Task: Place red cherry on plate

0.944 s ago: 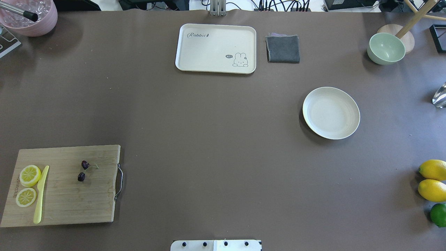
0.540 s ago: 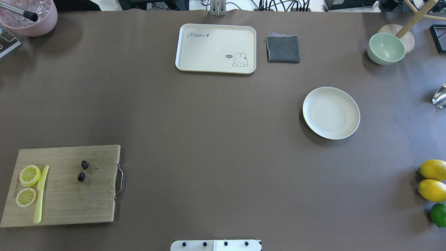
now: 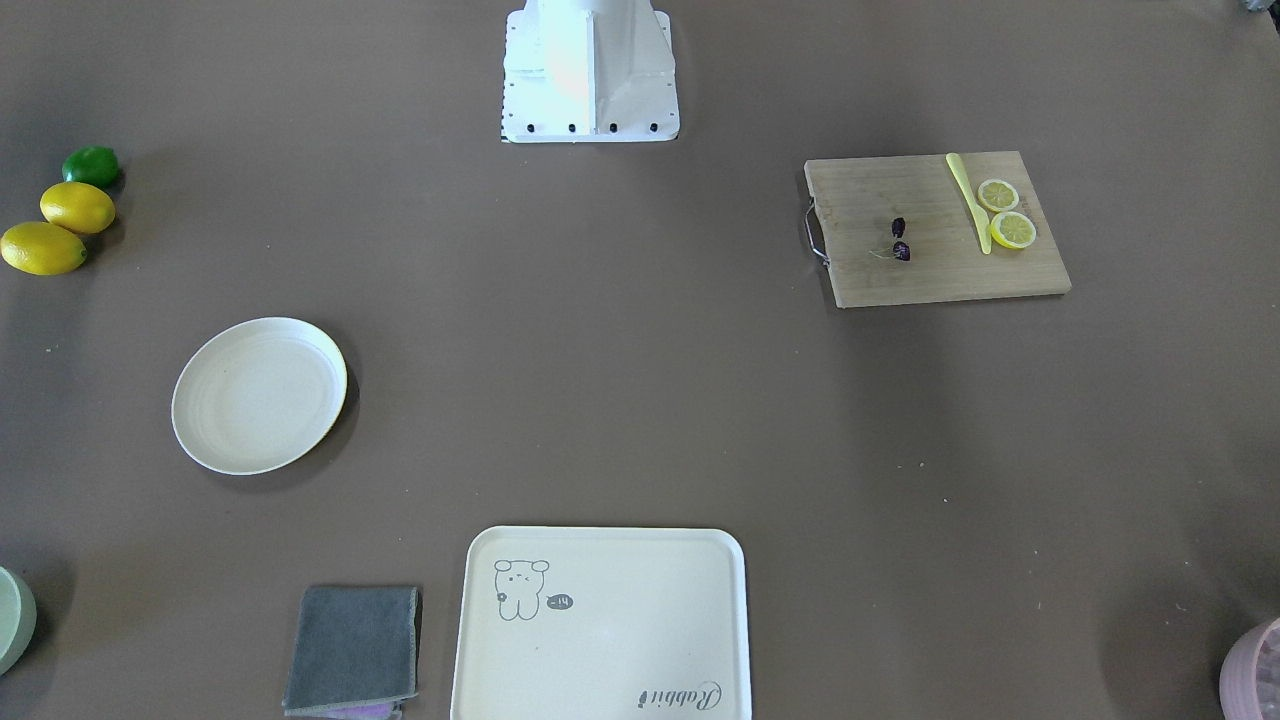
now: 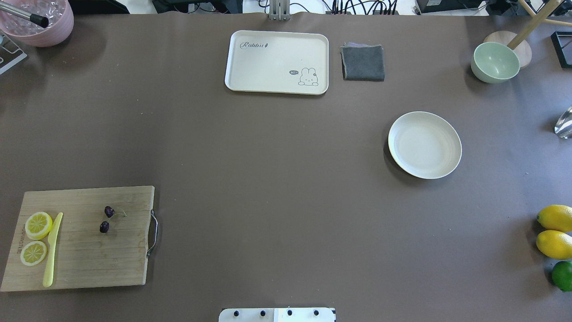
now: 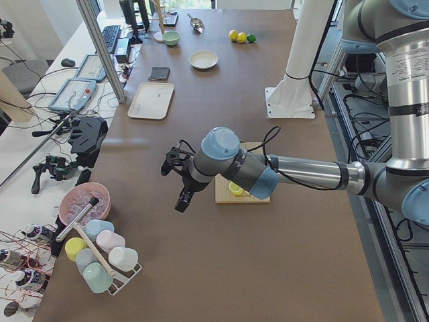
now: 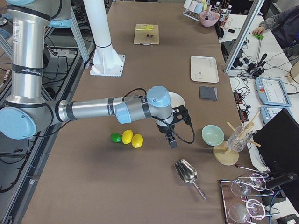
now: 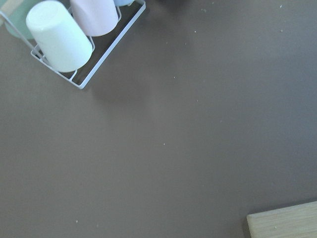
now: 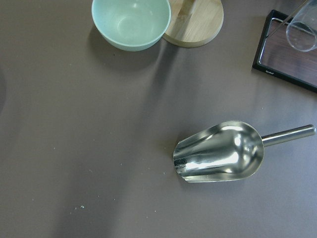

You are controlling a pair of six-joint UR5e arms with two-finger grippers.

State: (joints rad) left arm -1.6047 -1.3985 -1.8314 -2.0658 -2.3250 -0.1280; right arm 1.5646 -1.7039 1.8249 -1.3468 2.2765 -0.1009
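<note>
2 fruits on 1 stem make up the cherry (image 4: 109, 211), which lies loose near the middle of the board (image 4: 89, 264) at the robot's near left, not yet lifted; the plate (image 4: 424, 145) sits bare, well apart, in the right half of the table (image 4: 268, 179). The left gripper (image 5: 179, 201) hangs above bare table just off the board's left end, with only a board corner in its wrist view, so the cherry lies to its right, past the lemon slices (image 4: 38, 225) and the knife (image 4: 52, 250). Its jaws stand wide open and carry nothing; the same goes for the right gripper (image 6: 172, 140), which hovers near the scoop (image 8: 218, 151), far from the cherry but near the plate. The left arm is clearly the nearer, so the pick is probably its job. The 2 fruits line up roughly away from the robot, stem curving toward the board's handle (image 4: 156, 232), so jaws closing across that line look best. Bare wood rings the cherry on all sides, and open table runs from board to plate, though that is a long reach across
</note>
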